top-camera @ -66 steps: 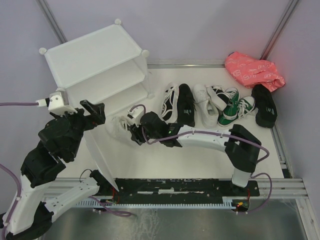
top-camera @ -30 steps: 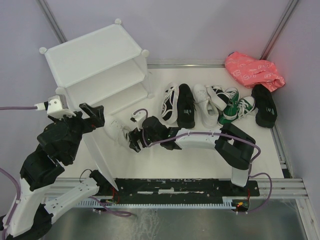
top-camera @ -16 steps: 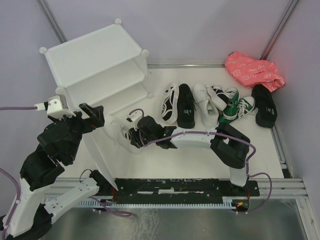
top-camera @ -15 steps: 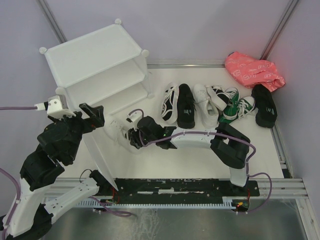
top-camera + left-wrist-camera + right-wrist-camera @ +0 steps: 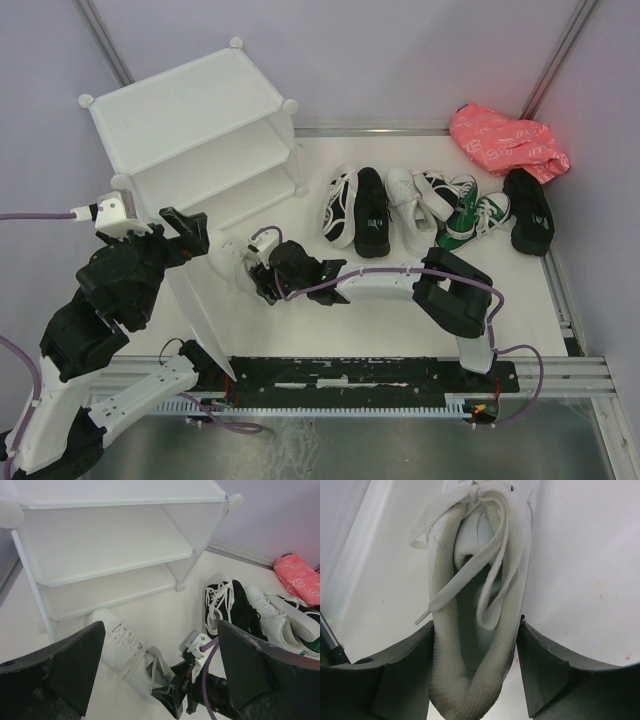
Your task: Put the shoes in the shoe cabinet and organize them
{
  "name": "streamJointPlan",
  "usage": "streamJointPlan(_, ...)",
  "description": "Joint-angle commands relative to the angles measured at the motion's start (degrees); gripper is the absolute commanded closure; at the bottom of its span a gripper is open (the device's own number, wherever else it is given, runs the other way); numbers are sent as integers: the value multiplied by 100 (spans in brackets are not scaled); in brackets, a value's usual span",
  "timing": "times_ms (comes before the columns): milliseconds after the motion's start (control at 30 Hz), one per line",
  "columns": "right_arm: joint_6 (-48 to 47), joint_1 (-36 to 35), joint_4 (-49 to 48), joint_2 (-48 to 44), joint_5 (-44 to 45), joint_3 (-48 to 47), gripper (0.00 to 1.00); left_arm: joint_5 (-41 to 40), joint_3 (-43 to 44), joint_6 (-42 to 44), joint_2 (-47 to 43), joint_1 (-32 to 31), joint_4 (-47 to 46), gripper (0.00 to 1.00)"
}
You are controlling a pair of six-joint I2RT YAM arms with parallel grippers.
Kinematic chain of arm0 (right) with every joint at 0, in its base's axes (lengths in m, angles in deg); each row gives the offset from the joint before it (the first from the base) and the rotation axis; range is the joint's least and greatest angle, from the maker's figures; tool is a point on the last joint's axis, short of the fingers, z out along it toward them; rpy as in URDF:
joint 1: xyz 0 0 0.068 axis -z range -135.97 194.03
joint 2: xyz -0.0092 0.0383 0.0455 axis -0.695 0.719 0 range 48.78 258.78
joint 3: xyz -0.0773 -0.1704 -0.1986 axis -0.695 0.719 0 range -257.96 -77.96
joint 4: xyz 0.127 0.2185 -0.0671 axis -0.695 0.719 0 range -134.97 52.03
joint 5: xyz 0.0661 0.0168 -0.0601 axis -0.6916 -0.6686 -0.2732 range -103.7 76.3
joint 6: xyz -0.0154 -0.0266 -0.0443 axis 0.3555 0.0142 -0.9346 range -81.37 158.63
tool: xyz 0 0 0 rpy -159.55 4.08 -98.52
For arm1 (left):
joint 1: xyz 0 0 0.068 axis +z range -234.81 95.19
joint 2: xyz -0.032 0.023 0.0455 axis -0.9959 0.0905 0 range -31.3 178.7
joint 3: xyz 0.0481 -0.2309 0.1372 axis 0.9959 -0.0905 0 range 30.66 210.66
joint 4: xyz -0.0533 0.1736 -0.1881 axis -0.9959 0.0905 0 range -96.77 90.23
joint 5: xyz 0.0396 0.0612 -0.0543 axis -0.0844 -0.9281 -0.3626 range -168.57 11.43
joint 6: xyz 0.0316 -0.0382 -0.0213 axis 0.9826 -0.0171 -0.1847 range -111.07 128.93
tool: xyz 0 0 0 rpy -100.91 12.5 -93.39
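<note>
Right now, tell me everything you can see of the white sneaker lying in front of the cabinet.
The white sneaker is a low lace-up, smooth like leather, with loosely tied white laces and a cream padded collar. It sits on its sole on the table, toe towards the shoe cabinet's lower shelf. The right gripper clasps its heel from both sides.
</note>
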Motion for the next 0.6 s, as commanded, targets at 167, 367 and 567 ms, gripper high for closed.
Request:
streamJointPlan(167,-59,-58,165,303,117,-81,100,-185,11,138,-37,1,-48,1)
streamJointPlan(367,-470,-63,700,-202,522,-689,100,-246,77,117,-56,5,-21,1)
streamJointPlan(567,-358,-52,1136,-230,286,-1037,59,-214,146,171,25,4,-30,1)
